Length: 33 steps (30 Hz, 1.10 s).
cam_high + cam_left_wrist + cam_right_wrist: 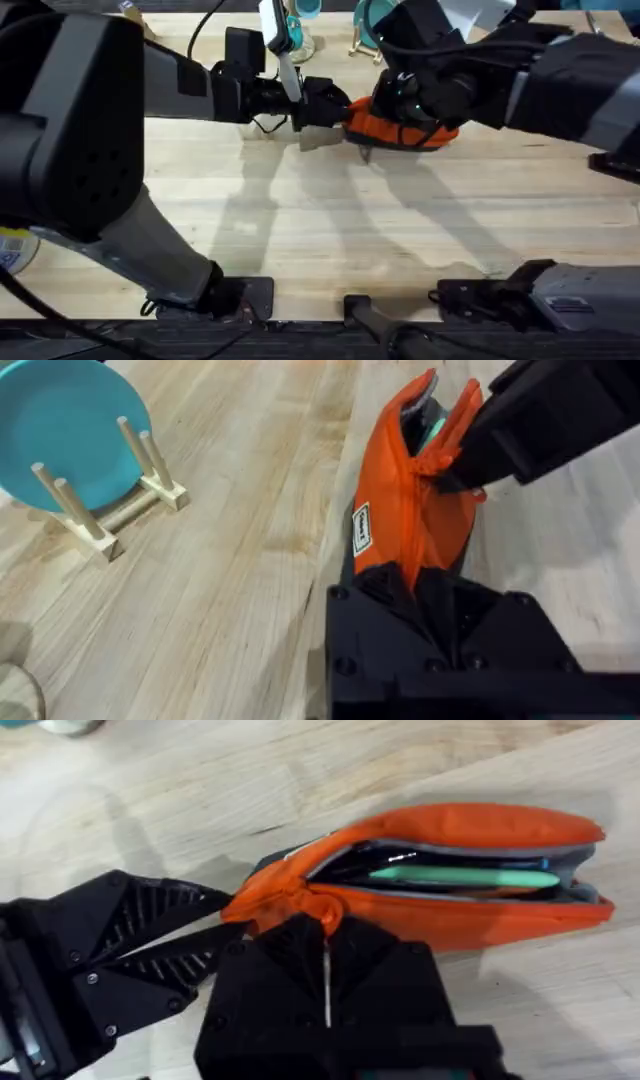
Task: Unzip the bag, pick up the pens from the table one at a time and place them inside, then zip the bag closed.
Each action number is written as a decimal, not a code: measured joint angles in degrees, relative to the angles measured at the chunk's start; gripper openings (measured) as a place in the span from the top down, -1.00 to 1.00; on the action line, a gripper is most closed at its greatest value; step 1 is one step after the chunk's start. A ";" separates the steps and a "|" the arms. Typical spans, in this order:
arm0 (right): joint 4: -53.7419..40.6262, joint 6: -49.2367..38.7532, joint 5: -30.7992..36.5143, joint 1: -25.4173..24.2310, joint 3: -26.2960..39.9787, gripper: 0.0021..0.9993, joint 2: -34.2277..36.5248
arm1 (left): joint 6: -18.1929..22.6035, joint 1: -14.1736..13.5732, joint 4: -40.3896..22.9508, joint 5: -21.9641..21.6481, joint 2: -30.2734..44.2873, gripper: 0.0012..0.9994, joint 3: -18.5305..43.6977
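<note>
Left pincer [225, 915] clamping bag [460, 870] end; right pincer [450, 470] pinching zipper edge there, open mouth running away lengthwise, green pen [465, 877] lying inside.

You're looking at the bag [405, 130] lying on the table [320, 230] toward its far edge, a bit right of middle. The left gripper [325, 108] is sitting at the bag's left end, touching it, and the right gripper [385, 105] is hanging right over the bag. Both pens [465, 877] are lying inside the bag lengthwise. A plate stand [95, 510] is sitting behind the bag, near the far edge.
</note>
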 joint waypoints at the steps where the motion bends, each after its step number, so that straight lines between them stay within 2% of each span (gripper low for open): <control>1: -0.13 -0.37 0.00 -0.16 0.00 0.94 -0.53 | 0.00 0.00 0.00 -0.01 0.01 0.92 0.00; 9: -3.74 -2.32 -1.34 -3.25 0.00 0.94 -4.31 | 0.00 -0.02 0.01 0.40 -0.01 0.92 0.00; 13: -7.59 -2.76 -2.29 -6.54 0.00 0.94 -4.55 | 0.00 -0.07 0.00 0.61 -0.01 0.92 0.00; 25: -12.01 -5.38 -1.86 -11.71 0.00 0.94 -10.44 | 0.02 0.00 0.00 0.32 0.01 0.92 0.00; 33: -15.51 -7.55 -2.12 -14.87 0.00 0.94 -11.94 | 0.00 0.00 0.00 0.28 0.00 0.92 0.00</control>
